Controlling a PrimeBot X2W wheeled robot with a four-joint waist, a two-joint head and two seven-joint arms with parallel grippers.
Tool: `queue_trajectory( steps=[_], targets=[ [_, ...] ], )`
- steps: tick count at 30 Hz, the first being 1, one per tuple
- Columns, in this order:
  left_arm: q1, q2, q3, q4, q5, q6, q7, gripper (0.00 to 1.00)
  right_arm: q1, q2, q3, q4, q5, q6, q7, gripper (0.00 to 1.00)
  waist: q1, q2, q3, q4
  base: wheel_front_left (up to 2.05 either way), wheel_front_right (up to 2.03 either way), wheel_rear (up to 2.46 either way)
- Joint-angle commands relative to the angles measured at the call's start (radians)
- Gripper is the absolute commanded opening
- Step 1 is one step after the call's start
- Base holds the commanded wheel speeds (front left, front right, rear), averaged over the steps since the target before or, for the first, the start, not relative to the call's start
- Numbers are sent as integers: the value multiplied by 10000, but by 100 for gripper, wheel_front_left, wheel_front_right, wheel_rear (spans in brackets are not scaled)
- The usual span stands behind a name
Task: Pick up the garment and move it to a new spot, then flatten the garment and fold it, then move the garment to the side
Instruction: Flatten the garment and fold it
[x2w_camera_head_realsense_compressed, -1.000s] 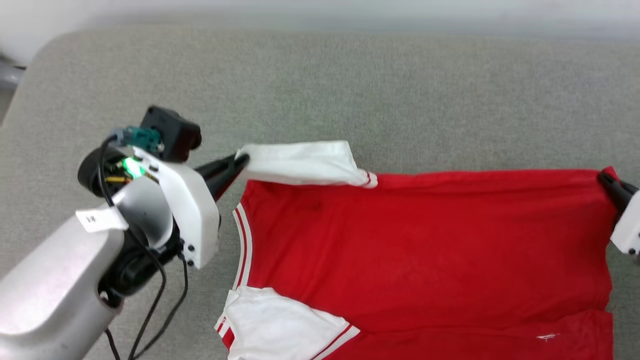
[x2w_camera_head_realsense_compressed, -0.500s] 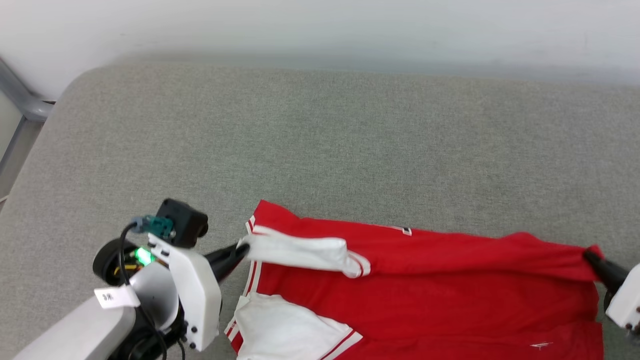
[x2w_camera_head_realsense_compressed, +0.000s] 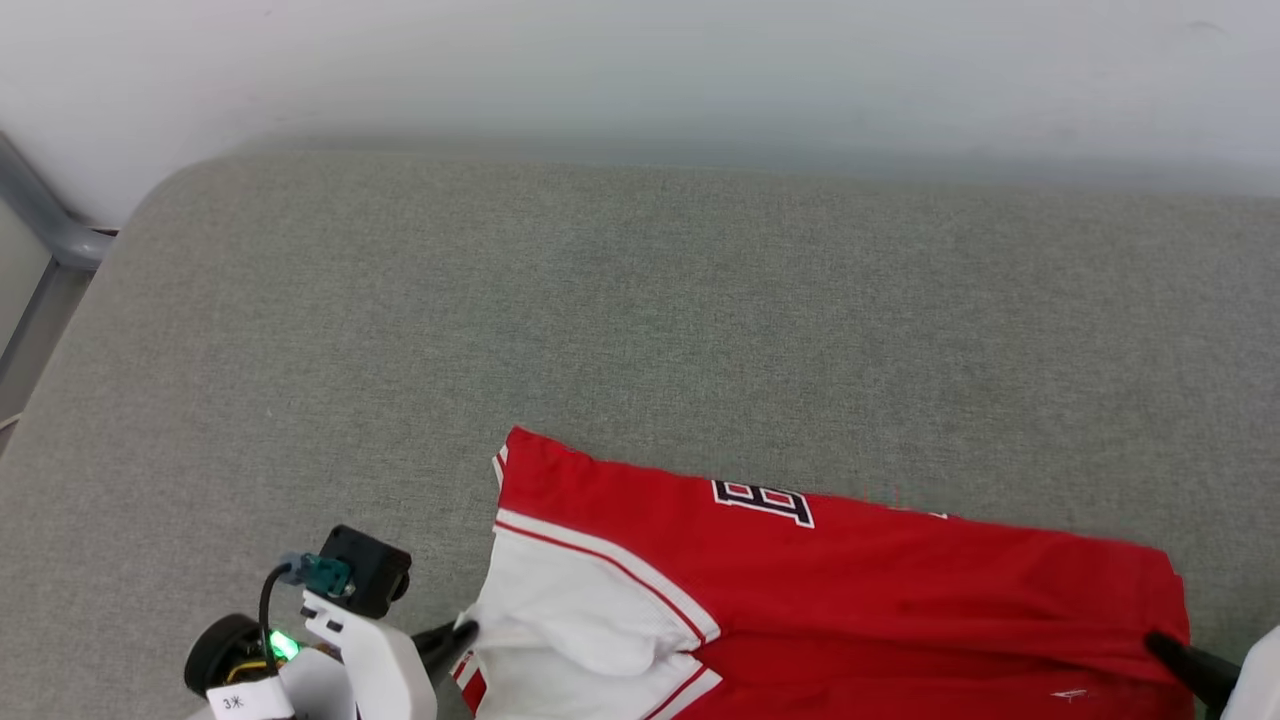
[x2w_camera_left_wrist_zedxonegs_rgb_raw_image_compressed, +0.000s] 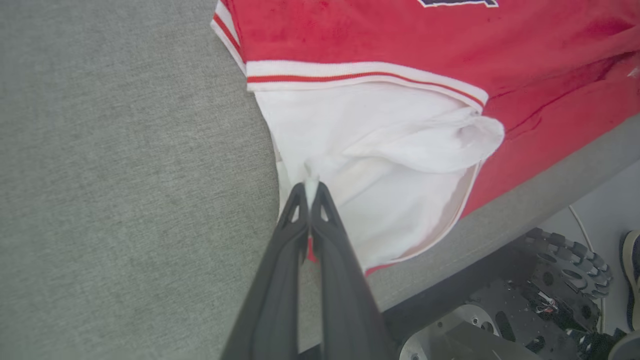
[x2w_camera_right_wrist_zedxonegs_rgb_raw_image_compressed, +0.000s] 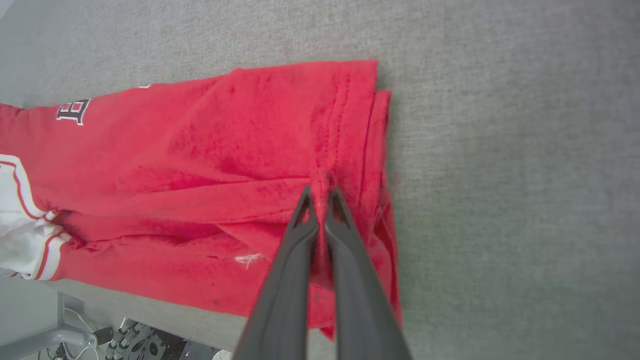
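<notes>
— What has changed over the last second?

— The garment has been doubled over. The edge that lay toward the far side of the grey pad a second ago has been drawn over to the pad's near edge, so the black-and-white lettering now faces up. The camera has tilted too, so part of that shift is only the view.

— Have the claws let go?

— No. The left gripper is pinched tight on a peak of the white sleeve, and the right gripper is clamped on a red fold by the hem. Both sit at the pad's near edge.

— So what does that mean for the task?

— I'd judge the first lengthwise fold is nearly laid. Releasing comes next, and then more folding.

— And the cloth?

— It is a soft, matte knit, red with stitched double hems, and it lies in a long strip along the pad's near edge. The sleeve bunches into a loose pouch, ribbed with striped trim. The pad itself is a coarse grey weave with rounded corners.
</notes>
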Motion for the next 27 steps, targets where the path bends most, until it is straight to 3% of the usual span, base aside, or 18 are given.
queue_trajectory(
  steps=[1, 11, 12, 13, 22, 27],
  targets=[
    [194, 6, -24, 16, -81, 6, -54, 0, 180, -124, 33, -76, 35, -8, 79, 0, 1, -1, -2, -7, 0, 0, 0],
    [556, -280, -619, 499, 206, -175, -69, 1, 535, -503, 410, 34, -51, -8, 79, 0, 1, -1, 52, -23, 0, 0, 0],
    [572, -330, -666, 573, 248, -184, -102, 48, 531, -523, 451, 53, -93, -8, 21, 60, 1, -1, 63, -29, 0, 0, 0],
    [572, -366, -692, 680, 286, -213, -128, 100, 512, -503, 431, 125, -116, -8, -15, 100, 1, -1, 66, -37, 0, 0, 0],
    [683, -574, -478, 1004, 225, -54, -762, 100, 571, -587, 565, 21, 97, -8, 141, 100, 1, -1, -350, -120, 0, 0, 0],
    [684, -732, 166, 824, 301, 412, -1856, 100, 512, -516, 174, -513, 164, -8, 806, 100, 1, -1, -582, -188, 0, 0, 0]
  ],
)
